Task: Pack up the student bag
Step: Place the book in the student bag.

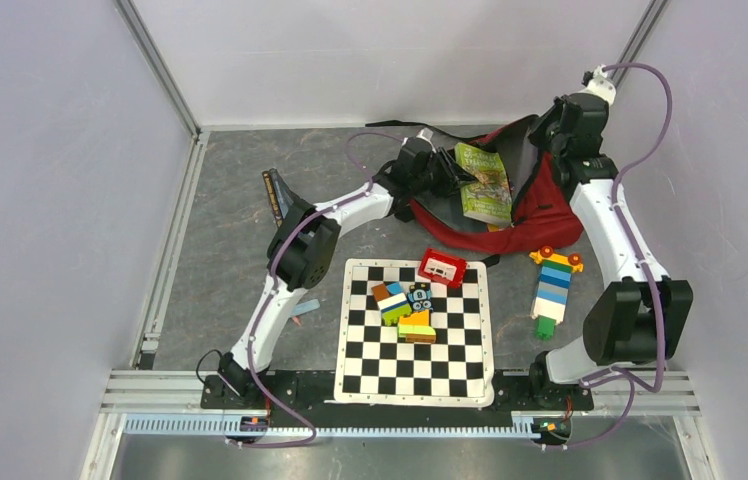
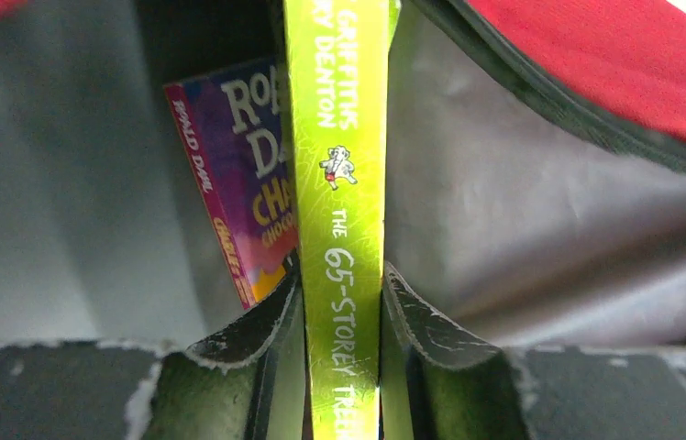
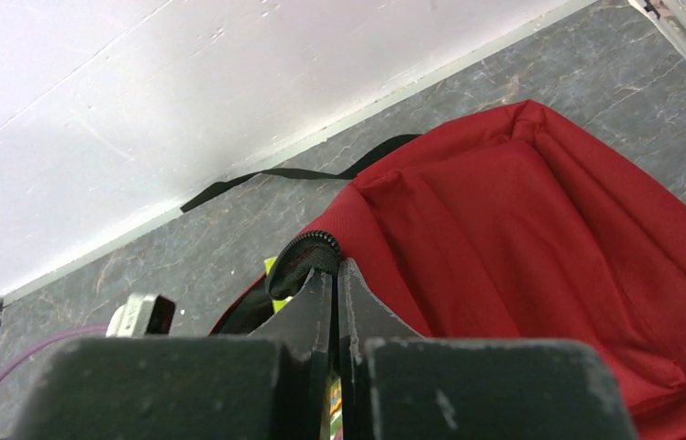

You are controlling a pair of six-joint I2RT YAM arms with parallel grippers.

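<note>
Student bag [image 1: 550,215] lies on bench [image 1: 230,200] behind checkerboard mat [image 1: 415,330]; right end effector [image 3: 335,275] pinches its rim. Left end effector [image 2: 337,312] clamps green book [image 2: 339,137] at bag mouth; only left wrist shows purple book [image 2: 248,174] inside.

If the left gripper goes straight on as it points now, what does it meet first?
Probably the grey lining of the student bag, the held green book leading; the purple book sits just left. Depth unclear.
</note>
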